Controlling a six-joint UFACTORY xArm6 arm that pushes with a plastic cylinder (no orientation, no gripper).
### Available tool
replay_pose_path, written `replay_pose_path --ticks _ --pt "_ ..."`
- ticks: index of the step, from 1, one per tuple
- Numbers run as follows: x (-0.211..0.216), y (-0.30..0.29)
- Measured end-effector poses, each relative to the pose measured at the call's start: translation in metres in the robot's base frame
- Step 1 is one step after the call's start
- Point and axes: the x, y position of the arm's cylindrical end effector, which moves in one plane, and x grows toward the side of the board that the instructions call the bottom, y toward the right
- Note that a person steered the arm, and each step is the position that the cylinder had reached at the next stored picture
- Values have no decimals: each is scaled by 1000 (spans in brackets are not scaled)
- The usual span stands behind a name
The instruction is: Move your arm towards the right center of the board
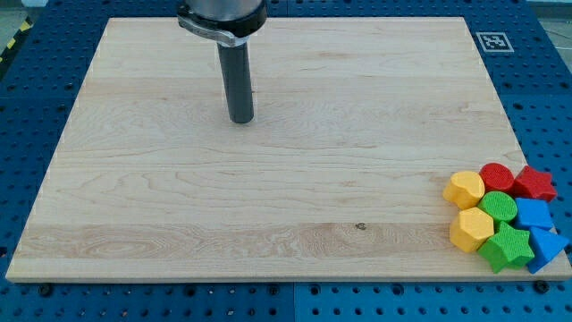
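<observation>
Resting upper-left of centre on the desk (pixel 134 179), my tip (pixel 240 120) touches nothing; no claw here, so you'll travel right unobstructed.

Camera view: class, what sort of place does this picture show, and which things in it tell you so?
Probably a robotics lab bench. A wooden board lies on a blue perforated table, a printed marker tag sits at its corner, and my tip stands far from the clustered coloured blocks.
</observation>
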Motion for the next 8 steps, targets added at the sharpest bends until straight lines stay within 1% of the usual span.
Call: replay_pose_path --ticks 1,3,5,8 --pt "-20 16" --pt "-31 81" --pt "-66 165" --pt "-64 292"
